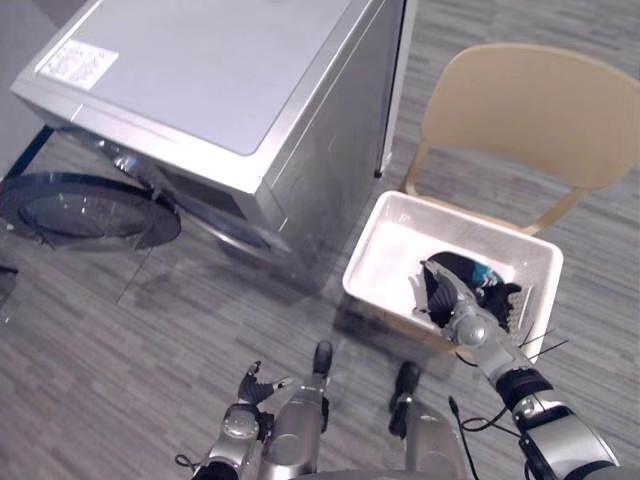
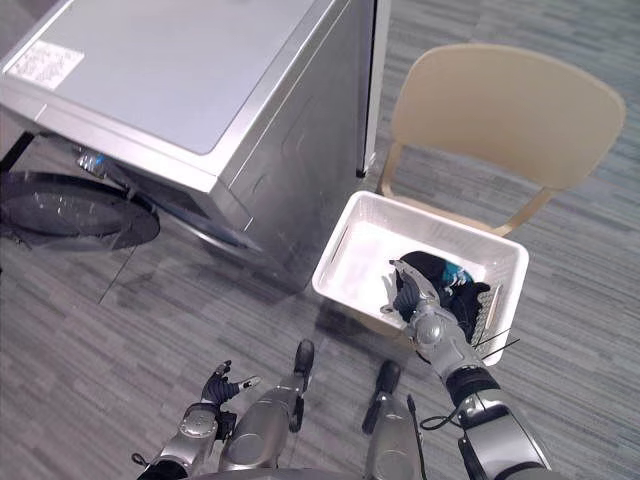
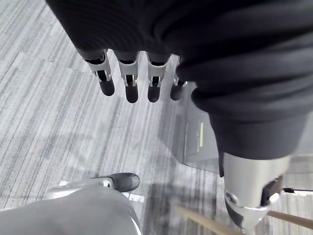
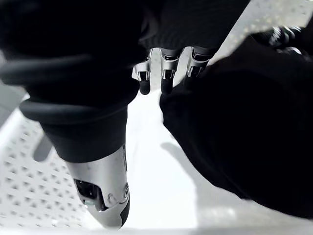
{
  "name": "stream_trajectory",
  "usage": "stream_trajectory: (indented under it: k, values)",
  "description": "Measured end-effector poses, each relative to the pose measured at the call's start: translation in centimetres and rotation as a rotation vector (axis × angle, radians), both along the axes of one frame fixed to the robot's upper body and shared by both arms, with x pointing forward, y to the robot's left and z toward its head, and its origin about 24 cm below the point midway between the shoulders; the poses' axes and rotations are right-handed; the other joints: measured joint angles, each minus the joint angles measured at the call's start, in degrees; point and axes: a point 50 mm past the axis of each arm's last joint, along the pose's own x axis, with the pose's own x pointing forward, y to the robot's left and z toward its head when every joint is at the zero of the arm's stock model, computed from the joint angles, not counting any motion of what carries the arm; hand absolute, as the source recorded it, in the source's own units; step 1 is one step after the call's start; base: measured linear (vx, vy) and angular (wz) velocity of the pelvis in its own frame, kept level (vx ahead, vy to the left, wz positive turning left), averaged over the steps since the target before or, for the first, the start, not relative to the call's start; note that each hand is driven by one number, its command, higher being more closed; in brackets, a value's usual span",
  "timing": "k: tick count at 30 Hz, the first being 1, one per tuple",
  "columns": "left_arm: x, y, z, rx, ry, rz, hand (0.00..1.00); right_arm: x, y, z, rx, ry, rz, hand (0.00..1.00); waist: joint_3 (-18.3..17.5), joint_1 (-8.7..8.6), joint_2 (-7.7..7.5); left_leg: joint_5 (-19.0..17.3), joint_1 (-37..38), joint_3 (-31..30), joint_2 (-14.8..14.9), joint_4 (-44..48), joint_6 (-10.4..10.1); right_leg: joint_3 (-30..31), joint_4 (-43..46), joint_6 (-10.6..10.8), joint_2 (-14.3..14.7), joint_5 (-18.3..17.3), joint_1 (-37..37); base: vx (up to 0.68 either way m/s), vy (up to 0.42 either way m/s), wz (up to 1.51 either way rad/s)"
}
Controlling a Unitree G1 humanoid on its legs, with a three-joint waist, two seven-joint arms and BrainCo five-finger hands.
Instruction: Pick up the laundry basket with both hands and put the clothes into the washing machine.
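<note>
Holding dark clothes [image 1: 455,268]: one white basket [image 1: 392,250].

Note: you have one white label [image 1: 77,63] on a corner of the washing machine [image 1: 220,90] top; its print, seemingly small text lines, can't be read.

washing machine [image 1: 200,80] silver | basket [image 1: 395,255] white, perforated | clothes [image 1: 452,266] black – teal patch | chair [image 1: 530,110] tan | floor [image 1: 150,340] grey-striped

Floor [image 1: 100,380]: grey wood-look planks, fine pale streaks, grain running one way throughout. Far right: tan moulded chair [image 1: 530,100], curved back, slim legs of the same colour. Far centre: narrow white upright panel [image 1: 397,90]. Light soft, even.
</note>
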Motion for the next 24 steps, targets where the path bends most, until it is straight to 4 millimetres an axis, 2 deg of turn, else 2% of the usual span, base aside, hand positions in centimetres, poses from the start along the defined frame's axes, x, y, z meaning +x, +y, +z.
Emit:
stream_trajectory:
  k: [1,4,7,12,14,18,21,24]
  values:
    - [0.5,0.0,0.2,0.002,-0.013,0.000,0.00,0.7,-0.7,0.4,-0.031,0.013,-0.035,0.00,1.34,-0.04,0.52,0.09,-1.36,-0.05,-0.02,-0.56,-0.14,0.16,-0.05,0.01,0.03,0.02,-1.65,-0.10,0.028,0.00]
    - [1.1,0.2,0.4,0.001,-0.021,0.009,0.00,1.9,-1.3,1.5,-0.104,0.014,-0.059,0.00,2.44,0.02,0.65,1.68,-2.49,-0.25,0.15,-1.70,-1.58,0.61,0.55,-0.18,0.03,0.38,-3.81,-0.04,-0.011,-0.08]
    - [1.6,-0.1,0.6,-0.005,-0.028,0.024,0.00,3.3,-1.3,3.2,-0.140,-0.020,-0.078,0.00,2.53,-0.22,0.56,3.43,-3.58,-0.22,0.28,-3.33,-1.67,0.96,0.71,-0.68,0.06,1.20,-6.13,0.02,-0.037,-0.13]
    - [3.8,-1.3,1.8,-0.042,-0.094,0.010,0.00,5.3,-2.6,7.4,-0.091,-0.145,-0.152,0.00,2.56,-0.32,0.62,4.97,-5.55,-0.35,0.17,-4.76,-1.53,1.46,0.72,-0.58,0.05,1.61,-9.01,0.04,-0.026,-0.08]
    - [4.3,-1.7,2.0,-0.054,-0.111,0.005,0.00,5.7,-3.0,8.5,-0.068,-0.184,-0.183,0.00,2.65,-0.23,0.79,5.36,-6.32,-0.43,0.12,-5.15,-1.63,1.49,0.76,-0.54,0.00,1.65,-9.96,0.04,-0.026,0.00]
    - [4.4,-2.6,2.0,-0.085,-0.110,0.021,0.00,6.4,-2.8,10.1,-0.050,-0.230,-0.192,0.00,2.96,-0.29,1.19,7.56,-6.37,-0.94,-0.04,-5.10,-0.61,1.73,1.13,-0.49,0.05,1.63,-10.06,0.06,-0.028,-0.04]
    - [4.7,-2.9,2.2,-0.087,-0.119,0.021,0.00,6.7,-2.4,11.1,-0.047,-0.288,-0.191,0.00,3.06,-0.24,1.23,7.66,-6.38,-0.67,-0.11,-5.12,-0.47,2.23,1.15,-0.23,0.06,1.84,-10.33,0.07,-0.036,-0.07]
    - [5.3,-3.0,2.6,-0.093,-0.137,0.025,0.00,7.0,-1.5,13.1,-0.031,-0.410,-0.185,0.00,4.35,-0.34,1.49,7.87,-6.36,-0.50,-0.13,-5.12,-0.18,2.68,1.42,-0.28,0.10,1.88,-10.75,0.04,-0.048,-0.10]
